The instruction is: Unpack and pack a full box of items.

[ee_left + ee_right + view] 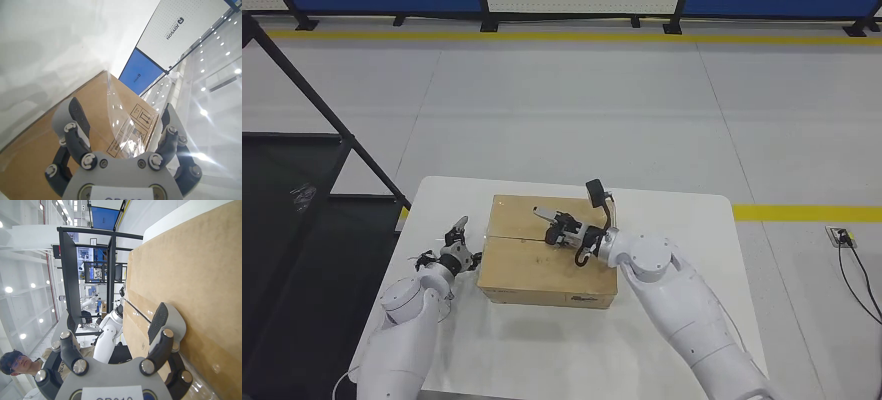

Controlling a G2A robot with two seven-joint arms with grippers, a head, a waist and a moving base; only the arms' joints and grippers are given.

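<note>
A closed cardboard box point(547, 262) sits in the middle of the white table point(687, 235), with a taped seam point(137, 312) along its top. My left gripper point(455, 238) is at the box's left end and open. In the left wrist view a strip of clear tape point(122, 123) stands off the box's printed end face point(94, 117) and runs between the left gripper's point(121, 106) spread fingers. My right gripper point(547, 218) is over the box top, open. In the right wrist view one of its pads point(157, 323) rests on the box point(189, 275) beside the seam.
A black frame rack point(312, 190) stands off the table's left side. Bare table surface lies to the right of the box and in front of it. The box's far edge is close to the table's back edge.
</note>
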